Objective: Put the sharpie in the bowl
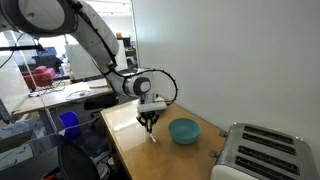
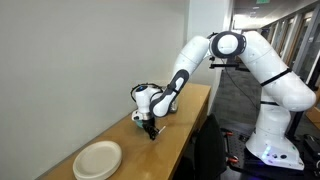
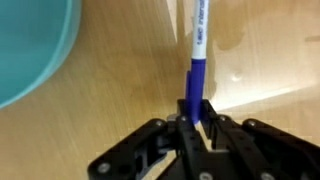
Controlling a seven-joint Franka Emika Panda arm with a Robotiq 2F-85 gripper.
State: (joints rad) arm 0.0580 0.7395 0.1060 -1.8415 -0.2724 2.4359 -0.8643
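Observation:
The sharpie (image 3: pixel 198 50) is a thin pen with a blue cap and a white printed barrel. My gripper (image 3: pixel 193 112) is shut on its blue end. In an exterior view the gripper (image 1: pixel 148 120) holds the sharpie (image 1: pixel 153 134) pointing down at the wooden table, left of the teal-blue bowl (image 1: pixel 183 130). Whether the tip touches the table cannot be told. The bowl's rim fills the upper left corner of the wrist view (image 3: pixel 30 45). In an exterior view the gripper (image 2: pixel 148 126) hangs over the table, and only a bit of the bowl shows there.
A silver toaster (image 1: pixel 265 152) stands at the table's near right end. A flat white stack of plates (image 2: pixel 98 160) lies on the table near the wall. The white wall runs along the table's far side. A blue bin (image 1: pixel 67 121) stands beyond the table edge.

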